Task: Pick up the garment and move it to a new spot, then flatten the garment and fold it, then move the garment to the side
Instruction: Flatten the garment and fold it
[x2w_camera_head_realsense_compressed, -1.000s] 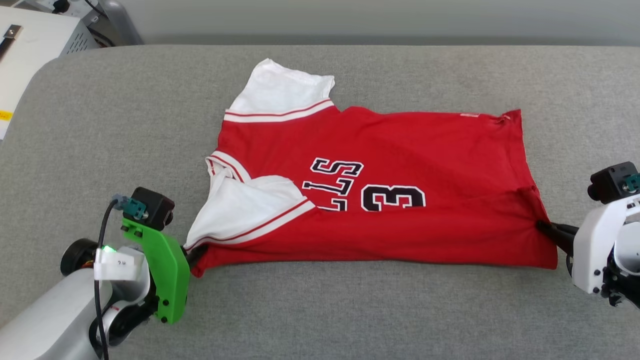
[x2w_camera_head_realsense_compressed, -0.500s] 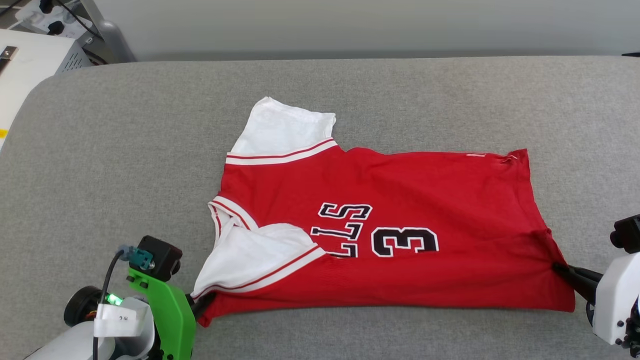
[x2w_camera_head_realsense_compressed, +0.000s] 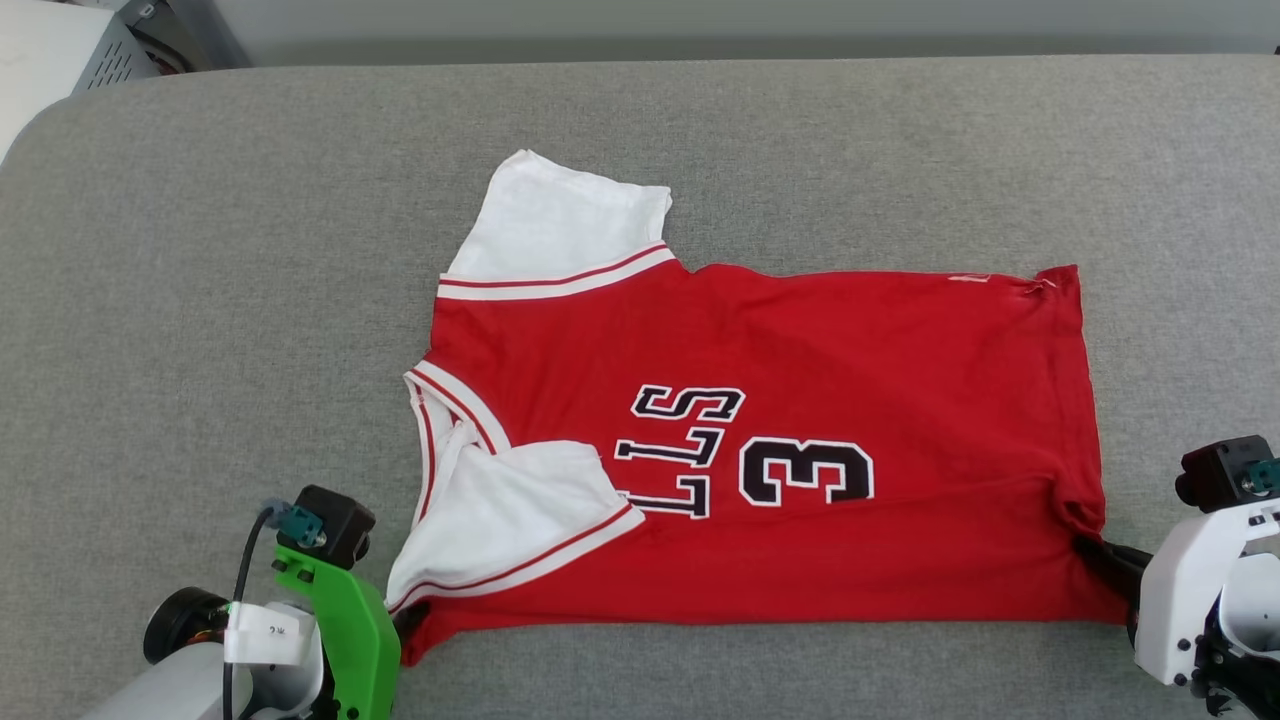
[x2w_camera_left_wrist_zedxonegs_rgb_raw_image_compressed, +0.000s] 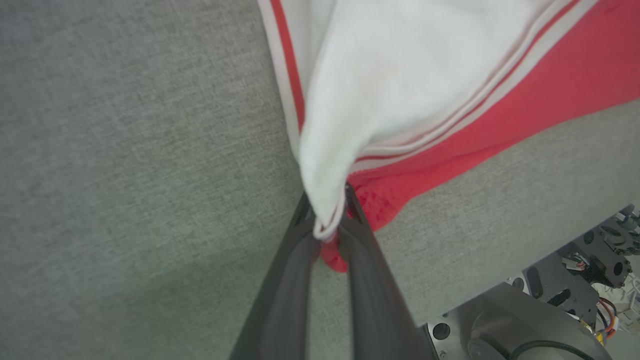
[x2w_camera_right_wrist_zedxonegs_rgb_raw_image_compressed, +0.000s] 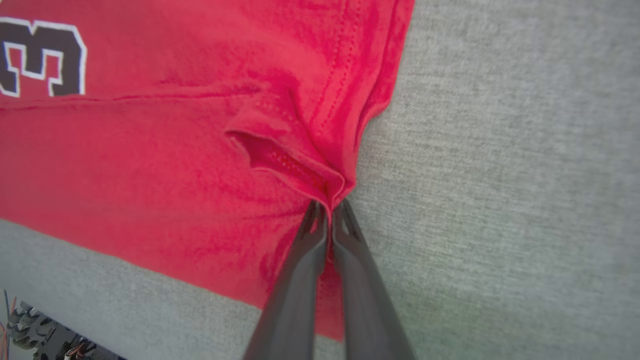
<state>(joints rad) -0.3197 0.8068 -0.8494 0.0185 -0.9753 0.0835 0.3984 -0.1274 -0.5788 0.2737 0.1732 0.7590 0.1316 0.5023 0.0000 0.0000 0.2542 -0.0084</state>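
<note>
Gray woven cloth covers the desk (x2w_camera_head_realsense_compressed: 200, 250), which looks soft and has a round far left corner. Some things are hard to see. Both arms are cut off by the bottom of the head view, a white box (x2w_camera_head_realsense_compressed: 40, 50) is cut off at the top left, and the metal parts (x2w_camera_left_wrist_zedxonegs_rgb_raw_image_compressed: 575, 300) below the desk edge are too blurry to name. The garment (x2w_camera_head_realsense_compressed: 800, 350) lies spread on the middle of the desk, with its neck to the left and its hem to the right. Its near white sleeve (x2w_camera_head_realsense_compressed: 510, 520) is folded over the chest and hides part of the black letters (x2w_camera_head_realsense_compressed: 685, 440). The number 3 (x2w_camera_head_realsense_compressed: 805, 472) shows whole. The far sleeve (x2w_camera_head_realsense_compressed: 560, 220) lies flat. The red knit is smooth, but it bunches into small folds at each pinch. The left hand (x2w_camera_left_wrist_zedxonegs_rgb_raw_image_compressed: 327, 225) is closed on the near sleeve's tip and the red corner beside it. The right hand (x2w_camera_right_wrist_zedxonegs_rgb_raw_image_compressed: 330, 212) is closed on the hem near the front corner. Bare cloth lies open to the left, far side and right. The garment's near edge is close to the desk's front edge.
</note>
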